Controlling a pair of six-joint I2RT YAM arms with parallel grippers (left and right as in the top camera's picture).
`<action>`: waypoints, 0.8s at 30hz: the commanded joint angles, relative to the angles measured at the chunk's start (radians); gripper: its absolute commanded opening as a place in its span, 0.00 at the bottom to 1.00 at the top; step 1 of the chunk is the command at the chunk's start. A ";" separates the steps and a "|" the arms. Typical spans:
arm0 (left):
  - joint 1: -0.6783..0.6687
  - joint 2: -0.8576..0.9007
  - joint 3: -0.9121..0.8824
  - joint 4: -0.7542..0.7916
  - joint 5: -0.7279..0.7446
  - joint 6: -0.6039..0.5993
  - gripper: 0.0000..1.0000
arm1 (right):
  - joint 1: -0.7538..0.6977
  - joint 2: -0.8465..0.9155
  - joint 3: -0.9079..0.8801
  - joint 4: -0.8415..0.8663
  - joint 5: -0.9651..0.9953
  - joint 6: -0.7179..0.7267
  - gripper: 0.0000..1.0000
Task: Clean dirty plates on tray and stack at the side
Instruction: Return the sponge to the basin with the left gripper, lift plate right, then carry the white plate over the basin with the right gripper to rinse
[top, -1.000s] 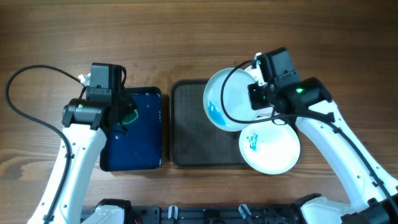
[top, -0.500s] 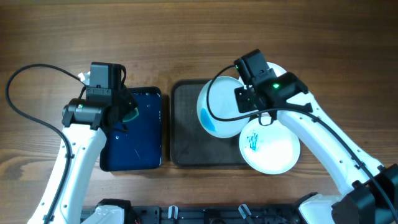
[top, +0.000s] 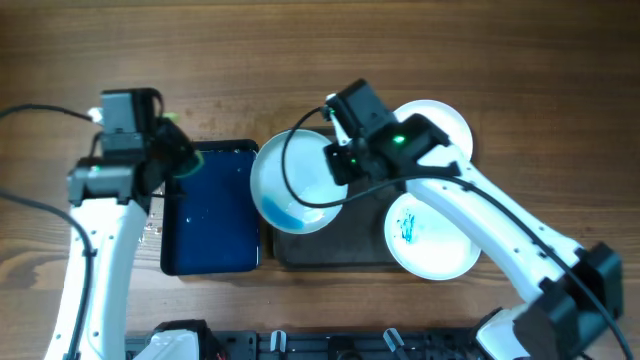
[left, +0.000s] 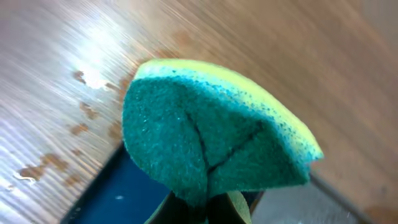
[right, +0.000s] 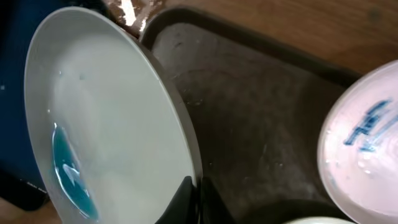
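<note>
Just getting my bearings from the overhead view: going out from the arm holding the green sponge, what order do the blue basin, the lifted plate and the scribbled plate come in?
1. blue basin, directly beside the left gripper and its sponge.
2. lifted plate, mid-table in the right gripper.
3. scribbled plate, far over on the right.

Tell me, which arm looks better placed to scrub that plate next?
Left, probably. The left gripper is shut on the green sponge near the blue basin, while the right gripper is occupied, pinching the smeared plate by its rim.
</note>
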 joint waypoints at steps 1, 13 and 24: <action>0.133 -0.021 0.045 -0.028 0.004 0.016 0.04 | 0.053 0.088 0.129 -0.017 -0.020 -0.009 0.04; 0.431 -0.022 0.045 -0.062 0.069 0.042 0.04 | 0.220 0.264 0.373 -0.009 0.247 -0.087 0.05; 0.442 -0.022 0.045 -0.085 0.069 0.042 0.04 | 0.372 0.264 0.374 0.082 0.548 -0.222 0.05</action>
